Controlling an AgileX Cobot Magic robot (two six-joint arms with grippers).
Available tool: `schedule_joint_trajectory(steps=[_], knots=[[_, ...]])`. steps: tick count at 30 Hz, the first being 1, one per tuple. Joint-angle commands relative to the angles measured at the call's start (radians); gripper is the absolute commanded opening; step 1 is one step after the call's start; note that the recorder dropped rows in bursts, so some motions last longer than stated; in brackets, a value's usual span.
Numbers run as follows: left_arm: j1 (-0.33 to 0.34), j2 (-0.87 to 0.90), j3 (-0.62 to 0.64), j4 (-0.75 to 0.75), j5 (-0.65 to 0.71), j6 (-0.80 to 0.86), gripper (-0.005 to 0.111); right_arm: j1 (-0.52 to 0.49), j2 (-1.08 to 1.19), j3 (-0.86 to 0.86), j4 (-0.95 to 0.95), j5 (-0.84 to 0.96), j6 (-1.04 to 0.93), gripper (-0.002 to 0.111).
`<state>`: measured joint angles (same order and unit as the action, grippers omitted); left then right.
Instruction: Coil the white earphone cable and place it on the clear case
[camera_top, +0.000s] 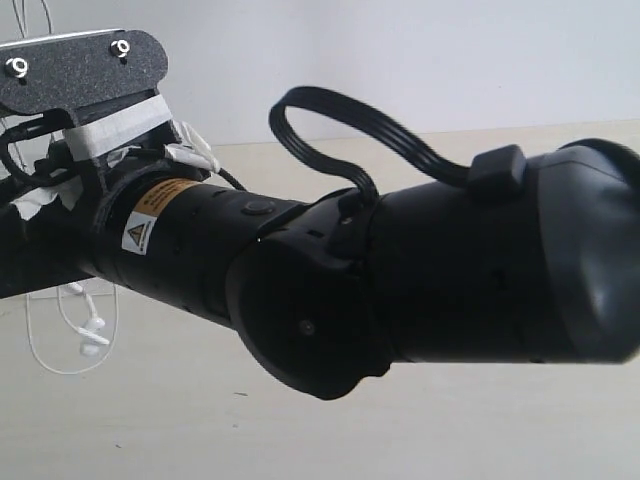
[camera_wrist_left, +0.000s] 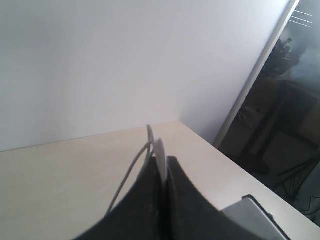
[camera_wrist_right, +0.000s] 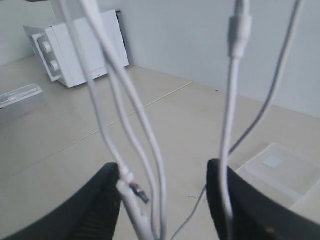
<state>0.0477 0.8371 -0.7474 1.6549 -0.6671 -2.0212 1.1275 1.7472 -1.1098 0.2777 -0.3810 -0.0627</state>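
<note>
In the left wrist view my left gripper (camera_wrist_left: 162, 160) is shut on the white earphone cable (camera_wrist_left: 156, 145). A short white loop sticks out past its tips and one strand trails down along a finger. My right gripper (camera_wrist_right: 162, 167) stands open, with several hanging strands of the white earphone cable (camera_wrist_right: 150, 145) passing between its fingers (camera_wrist_right: 95, 205). One strand lies against a finger, and one more runs in front of the other finger. The clear case (camera_wrist_right: 280, 167) lies flat on the table beyond that gripper. Two earbuds (camera_top: 92, 338) dangle at the lower left of the exterior view.
A large black arm (camera_top: 420, 280) with a looped black cable (camera_top: 330, 130) fills most of the exterior view. A white box-shaped appliance (camera_wrist_right: 75, 45) and a second clear plastic object (camera_wrist_right: 20, 97) stand on the pale table (camera_wrist_right: 190, 115). The table edge (camera_wrist_left: 240, 170) runs beside a dark gap.
</note>
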Motion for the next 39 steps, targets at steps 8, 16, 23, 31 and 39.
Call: schedule_joint_trajectory(steps=[8, 16, 23, 31, 39], knots=[[0.003, -0.004, 0.003, -0.006, 0.017, -0.005, 0.000, 0.002, -0.010, 0.005, -0.007, 0.053, 0.025, 0.057], [0.003, -0.013, 0.003, -0.006, 0.017, -0.005, 0.000, 0.002, -0.041, 0.005, 0.020, 0.088, 0.021, 0.057], [0.003, -0.030, 0.003, -0.006, 0.017, -0.005, 0.000, 0.002, -0.044, 0.005, 0.037, 0.073, 0.002, 0.057], [0.003, -0.052, 0.003, 0.032, 0.031, -0.028, 0.000, 0.002, -0.044, 0.005, 0.212, 0.051, -0.155, 0.057], [0.003, -0.055, 0.003, 0.053, 0.034, -0.077, 0.000, 0.002, -0.022, 0.005, 0.215, -0.092, -0.164, 0.057]])
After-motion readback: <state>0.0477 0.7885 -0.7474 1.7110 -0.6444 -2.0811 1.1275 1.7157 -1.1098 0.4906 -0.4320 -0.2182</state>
